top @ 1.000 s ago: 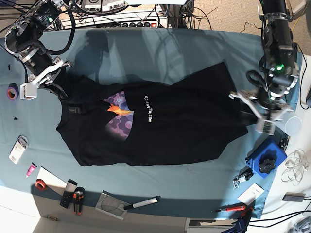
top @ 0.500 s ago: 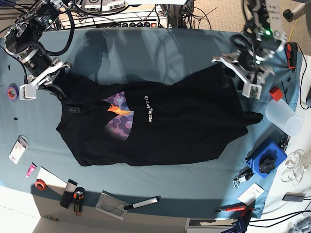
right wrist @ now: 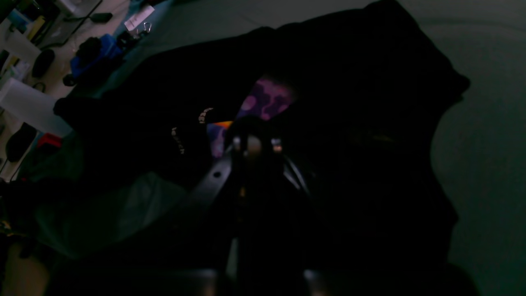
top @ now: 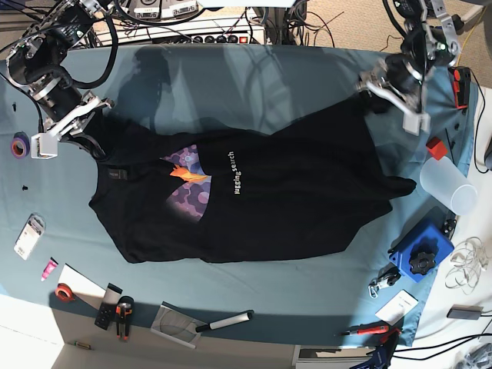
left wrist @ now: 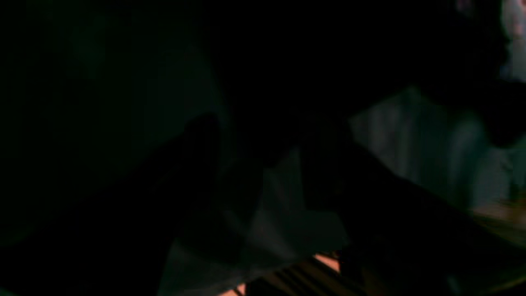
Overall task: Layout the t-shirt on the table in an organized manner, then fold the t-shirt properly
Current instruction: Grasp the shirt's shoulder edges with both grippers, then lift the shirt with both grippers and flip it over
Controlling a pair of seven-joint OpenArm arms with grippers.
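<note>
The right tool (top: 68, 128) stays clenched on nothing above the t-shirt (top: 254, 192), while the left tool (top: 393, 92) hovers released above the far hem.

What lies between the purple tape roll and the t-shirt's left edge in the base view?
Bare teal table, with part of the right tool above it, lies between the purple tape roll and the t-shirt, as the base view shows.

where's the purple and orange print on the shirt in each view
Base: print left of centre, on the black t-shirt.
Right wrist: print at centre, just above the right pincer.
Left wrist: not visible; the picture is too dark.
Shared landmark: the white lettering beside it.
</note>
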